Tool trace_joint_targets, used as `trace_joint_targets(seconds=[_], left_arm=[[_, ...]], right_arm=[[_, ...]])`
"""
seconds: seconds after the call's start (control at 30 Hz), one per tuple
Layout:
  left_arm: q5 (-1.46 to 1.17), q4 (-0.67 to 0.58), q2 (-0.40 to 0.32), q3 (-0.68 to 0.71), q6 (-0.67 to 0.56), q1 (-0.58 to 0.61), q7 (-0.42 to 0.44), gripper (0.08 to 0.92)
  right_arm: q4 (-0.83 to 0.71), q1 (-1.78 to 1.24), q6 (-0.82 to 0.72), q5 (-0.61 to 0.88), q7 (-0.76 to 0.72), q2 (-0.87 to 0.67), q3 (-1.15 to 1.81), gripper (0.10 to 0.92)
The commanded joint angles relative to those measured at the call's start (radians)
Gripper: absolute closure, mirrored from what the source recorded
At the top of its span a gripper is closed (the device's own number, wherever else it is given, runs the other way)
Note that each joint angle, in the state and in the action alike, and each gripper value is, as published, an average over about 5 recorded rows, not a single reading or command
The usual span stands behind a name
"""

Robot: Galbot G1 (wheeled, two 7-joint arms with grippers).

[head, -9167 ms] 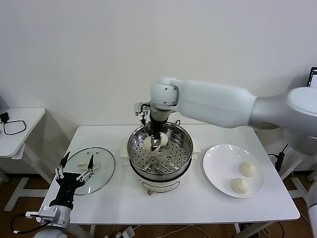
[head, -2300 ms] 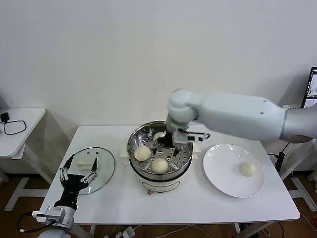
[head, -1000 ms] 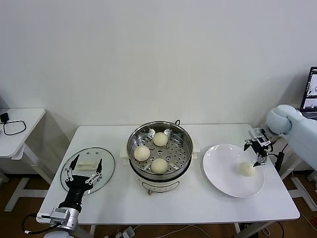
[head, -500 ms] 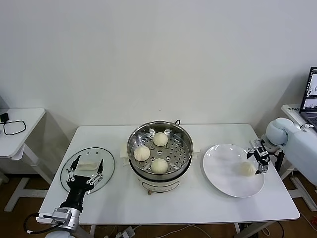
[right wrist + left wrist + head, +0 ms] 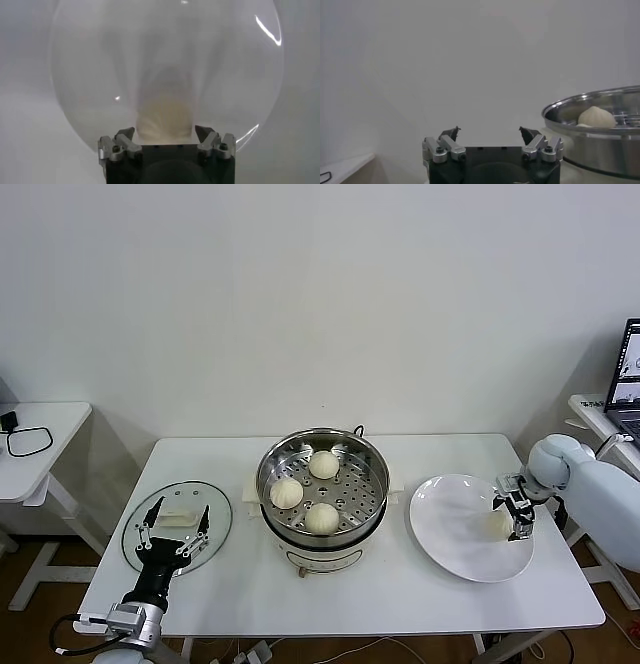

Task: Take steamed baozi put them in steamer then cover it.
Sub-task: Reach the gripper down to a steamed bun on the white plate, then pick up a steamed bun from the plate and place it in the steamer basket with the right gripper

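The right gripper (image 5: 518, 517) has dropped lower over the plate (image 5: 450, 534) than a moment ago, fingers spread, the last baozi (image 5: 165, 119) now between them. Three buns (image 5: 305, 491) sit in the steamer (image 5: 322, 484). The left gripper (image 5: 175, 527) waits spread by the glass lid (image 5: 218, 529).

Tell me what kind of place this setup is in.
Probably a lab or office test room, not a kitchen: a plain white table against a bare wall, the steamer on it, and a laptop on a side desk.

Plain white wall (image 5: 300, 294), white table (image 5: 400, 584), side table (image 5: 50, 434)
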Motion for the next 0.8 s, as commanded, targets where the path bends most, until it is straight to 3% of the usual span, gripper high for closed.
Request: trace_joint_targets(seconds=[0.03,0.57,0.8], left_arm=[[0.001,0.002,0.001,0.000,0.000,-0.001,0.000,0.177],[0.000,0.003,-0.001,0.002,0.000,-0.004,-0.001,0.177],[0.000,0.000,-0.003,0.012,0.000,-0.005,-0.002,0.177]], right_arm=[[-0.009,-0.015,0.002,-0.017,0.012,0.010,0.015,0.203],[0.008,-0.004,0.000,-0.011,-0.005,0.005,0.009,0.328],[0.094,0.098,-0.044,0.133,-0.031,-0.066,-0.089,0.330]])
